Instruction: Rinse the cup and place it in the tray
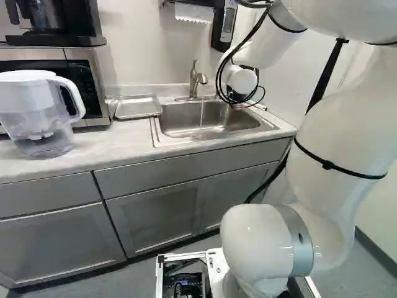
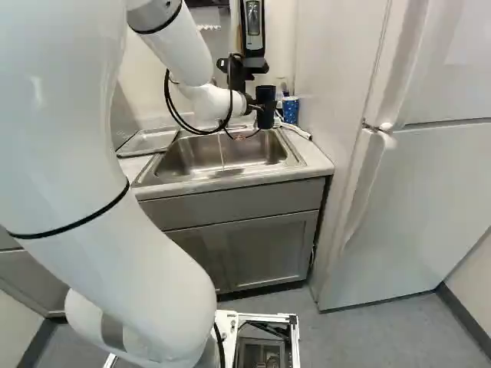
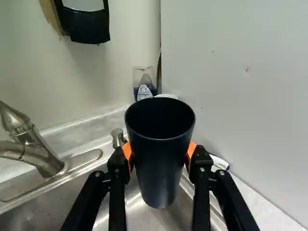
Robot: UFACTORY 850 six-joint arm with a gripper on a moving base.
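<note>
Tumbler [image 3: 161, 173], dark, hung upright over the sink [image 1: 180, 118], jaws clamped on both its sides. Water [image 1: 201, 113] fell from the faucet [image 1: 194, 81], clear of the tumbler. Rinse step looked in hand; next move called for carrying it under the stream. Tray [image 1: 138, 107] lay just beside the sink.

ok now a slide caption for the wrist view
The gripper holds a dark cup, mouth up, over the metal sink, with the faucet off to one side.
</note>
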